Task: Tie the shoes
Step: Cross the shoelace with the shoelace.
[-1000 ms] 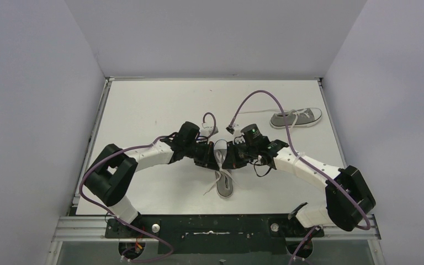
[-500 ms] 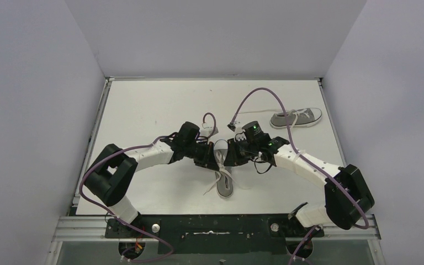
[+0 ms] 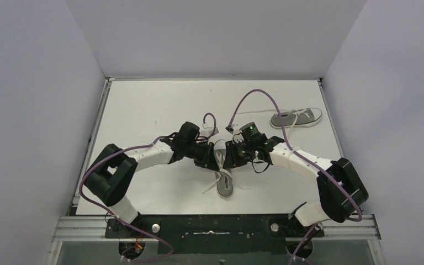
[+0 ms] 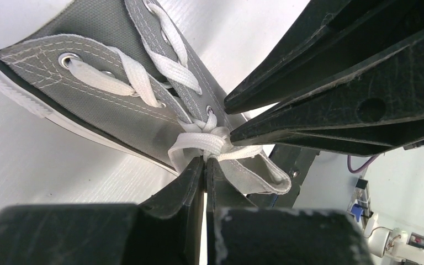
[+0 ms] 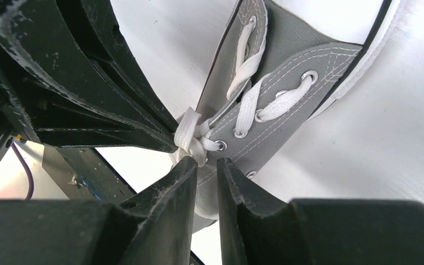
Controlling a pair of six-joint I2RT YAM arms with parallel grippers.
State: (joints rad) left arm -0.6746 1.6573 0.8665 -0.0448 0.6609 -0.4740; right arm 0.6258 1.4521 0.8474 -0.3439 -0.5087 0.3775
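One grey shoe [image 3: 223, 175] lies in the middle of the table, white toe cap pointing away from the arms. Its white laces [image 4: 201, 142] are bunched in a knot at the top eyelets. My left gripper [image 4: 205, 161] is shut on the lace just below that knot, at the shoe's left side [image 3: 212, 157]. My right gripper [image 5: 207, 164] is at the shoe's right side [image 3: 232, 157]. Its jaws stand a narrow gap apart, one fingertip [image 5: 190, 165] touches the knot [image 5: 190, 138], and white lace and grey canvas show in the gap. The second shoe [image 3: 296, 117] lies on its side at the back right.
Loose lace ends [image 3: 212, 187] trail onto the table beside the near shoe's heel. A purple cable [image 3: 265, 96] arcs above the right arm towards the far shoe. White walls close the table on three sides.
The right arm's forearm and elbow have shifted a little to the left, with its gripper staying at the shoe. The left arm and both shoes have not moved.
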